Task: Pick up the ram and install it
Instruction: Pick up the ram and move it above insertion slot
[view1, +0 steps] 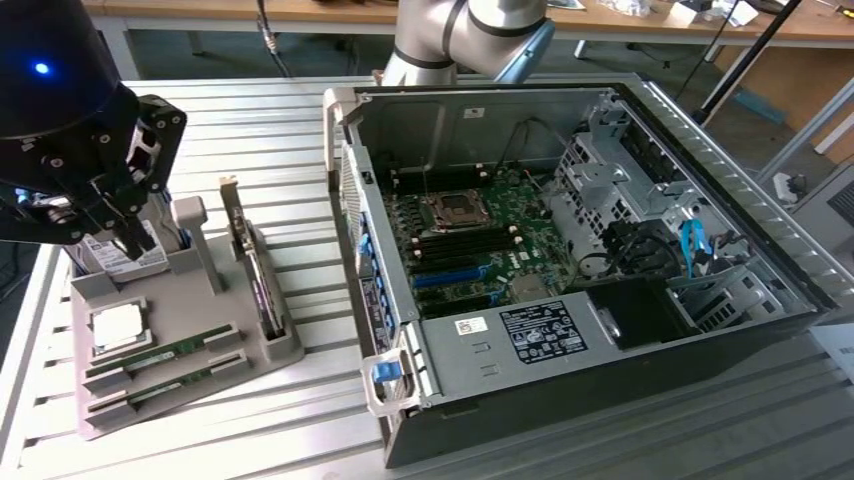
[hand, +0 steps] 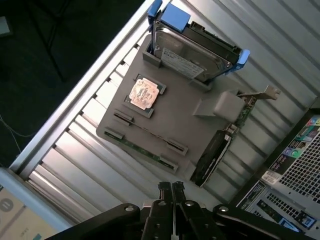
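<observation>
I judge I'm in the approach to the pick: the end effector (view1: 130, 236) hangs above the grey tray (hand: 190, 120) with its fingers pressed together on nothing. The ram (hand: 142, 149) lies flat in its slot on the tray's outer edge, below the end effector (hand: 167, 187) and just beyond the fingertips, untouched. A second stick (hand: 150, 132) sits just beside it, farther out. A grasp would call for parted fingers squared across the thin board. Beyond those lie the processor chip (hand: 145, 92) and hard drive (hand: 192, 52); the upright expansion card (hand: 215, 150) stands off to the side, toward the open computer case (view1: 534, 250), near enough to mind.
</observation>
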